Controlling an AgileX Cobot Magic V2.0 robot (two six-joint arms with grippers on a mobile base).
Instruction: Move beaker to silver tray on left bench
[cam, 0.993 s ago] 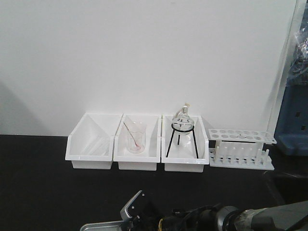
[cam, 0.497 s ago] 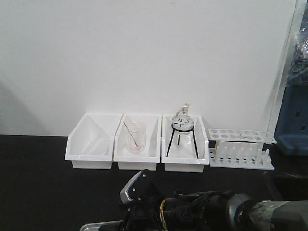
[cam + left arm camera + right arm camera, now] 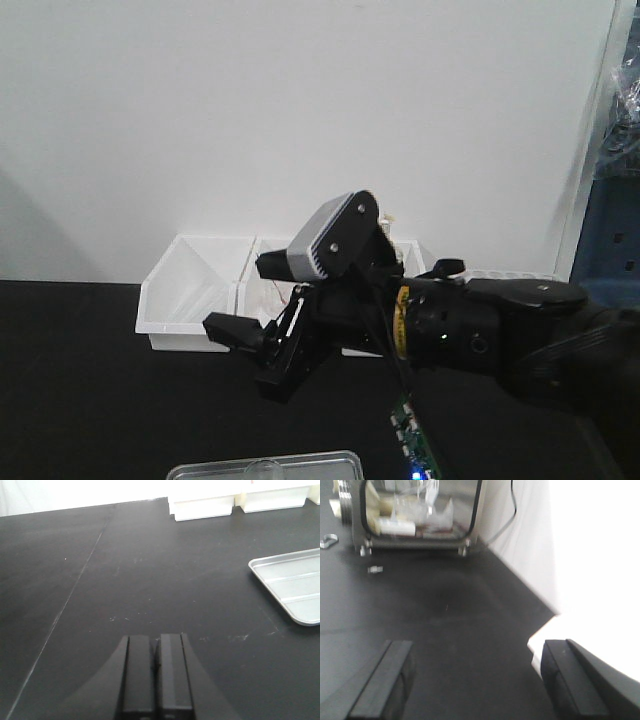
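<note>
Right hand [image 3: 262, 362] spread wide, empty, raised over table [image 3: 80, 400]; left hand [image 3: 156, 672] clenched, empty. Beaker [image 3: 268, 467] sits in silver tray [image 3: 300, 466] at 6 o'clock. Risk: arm swinging low clips white bins [image 3: 190, 300].

Bench [image 3: 125, 580] bare left of silver tray [image 3: 292, 582]; bins [image 3: 202, 507] behind.

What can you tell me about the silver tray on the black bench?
The silver tray is a shallow rectangular pan of shiny grey metal with rounded corners, a raised rim and faint ridges across its floor. It lies flat on the matte black bench, cut off by the right edge of the left wrist view. Its visible part is empty. In the front view, something small and clear sits in it.
</note>
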